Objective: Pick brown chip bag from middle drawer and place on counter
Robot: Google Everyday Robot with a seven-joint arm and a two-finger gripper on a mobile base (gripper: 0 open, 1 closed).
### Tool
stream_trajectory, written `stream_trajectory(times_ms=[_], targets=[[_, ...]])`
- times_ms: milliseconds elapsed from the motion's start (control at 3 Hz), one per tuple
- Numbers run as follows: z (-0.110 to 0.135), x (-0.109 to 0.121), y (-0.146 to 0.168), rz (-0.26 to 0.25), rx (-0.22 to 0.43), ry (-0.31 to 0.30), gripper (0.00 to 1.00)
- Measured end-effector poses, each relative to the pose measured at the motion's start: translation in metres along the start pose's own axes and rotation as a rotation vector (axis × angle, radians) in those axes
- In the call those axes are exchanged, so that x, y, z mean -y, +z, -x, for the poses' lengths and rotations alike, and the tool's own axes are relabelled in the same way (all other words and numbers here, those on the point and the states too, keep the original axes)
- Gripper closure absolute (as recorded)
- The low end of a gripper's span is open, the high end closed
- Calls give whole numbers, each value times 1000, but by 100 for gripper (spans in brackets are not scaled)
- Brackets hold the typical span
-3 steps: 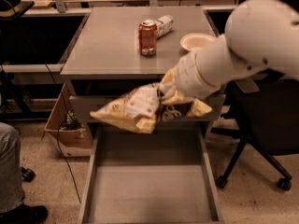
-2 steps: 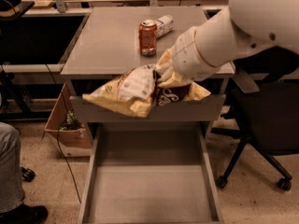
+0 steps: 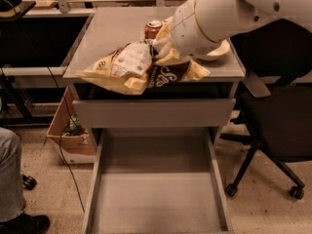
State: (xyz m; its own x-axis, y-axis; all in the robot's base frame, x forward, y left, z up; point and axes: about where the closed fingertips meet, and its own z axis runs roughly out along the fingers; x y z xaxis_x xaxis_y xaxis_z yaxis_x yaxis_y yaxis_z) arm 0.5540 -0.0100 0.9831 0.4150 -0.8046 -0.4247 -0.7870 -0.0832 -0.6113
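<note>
The chip bag (image 3: 131, 69) is already out of the middle drawer (image 3: 156, 199), which stands pulled open at the near bottom of the scene with nothing lying in it that I can see. So the picking-up half of the task looks done and only the setting-down is left. The bag now is held in the air over the near edge of the table (image 3: 112, 33), its left end and its near side hanging a little over the front, above the shut top drawer (image 3: 153, 112). Its weight is not yet on the table but carried by the arm. The gripper (image 3: 163, 50) is at the far, upper side of the bag, just near of the red soda can (image 3: 153, 28), but the thick white wrist covers most of it — still, the jaws must be pinching the bag. My guess is that what remains is to bring the bag fully onto the table, free it and draw the arm away without knocking the can or the pale bowl (image 3: 219, 50) to the right. The bag itself is crumpled and puffy — dark brown in the middle with pale lettering, cream-yellow along its edges, a white label on its left half — and it looks light and slippery.
</note>
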Motion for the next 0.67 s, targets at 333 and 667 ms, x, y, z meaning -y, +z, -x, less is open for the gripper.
stream_trajectory(times_ms=[333,667], targets=[[10,20,8,-38,39,-15,100],[29,54,30,-77,103,-44,100]])
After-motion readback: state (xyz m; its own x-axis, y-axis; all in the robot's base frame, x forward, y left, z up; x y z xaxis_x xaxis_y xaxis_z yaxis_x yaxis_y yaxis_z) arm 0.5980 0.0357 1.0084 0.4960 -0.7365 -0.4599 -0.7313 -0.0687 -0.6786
